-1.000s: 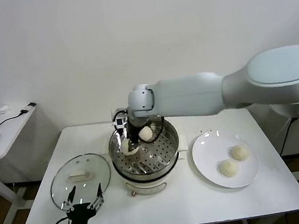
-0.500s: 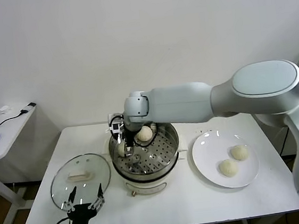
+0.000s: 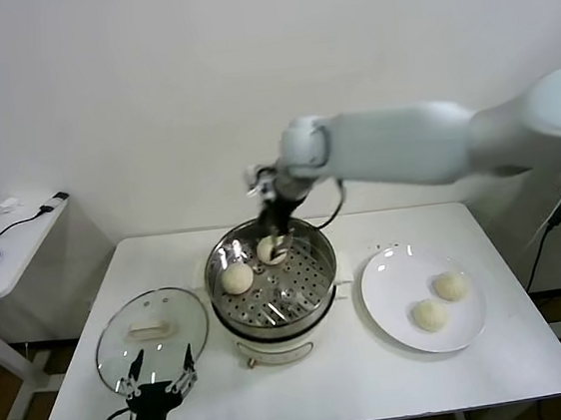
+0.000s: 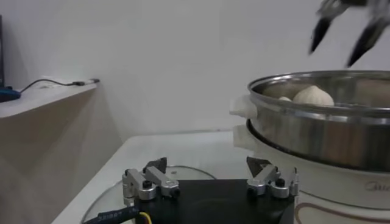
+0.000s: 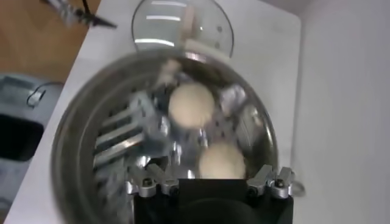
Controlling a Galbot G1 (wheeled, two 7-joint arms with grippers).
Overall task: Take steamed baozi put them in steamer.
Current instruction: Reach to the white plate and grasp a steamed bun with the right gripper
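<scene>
Head view shows my right gripper (image 3: 275,233) hanging with jaws spread and empty above the far rim of the steamer (image 3: 276,323), at about twelve o'clock of the pot. Two steamed baozi (image 3: 236,278) sit on the perforated tray inside, one toward ten o'clock and one toward twelve, near each other; the other two rest close together on the white plate (image 3: 391,304) at three o'clock from the steamer. My left gripper (image 3: 158,381) is parked at the near desk (image 3: 379,380) edge, jaws apart and empty, just by the glass lid (image 3: 150,329) at eight o'clock. I judge the main risk to be the fingers catching the steel rim or nudging the twelve o'clock bun if I swing toward the plate too low. On the plate, a loose approach could push one bun against its neighbour. Room is good: the lane from pot to plate is bare desk, and the tray's near half has space for both.
</scene>
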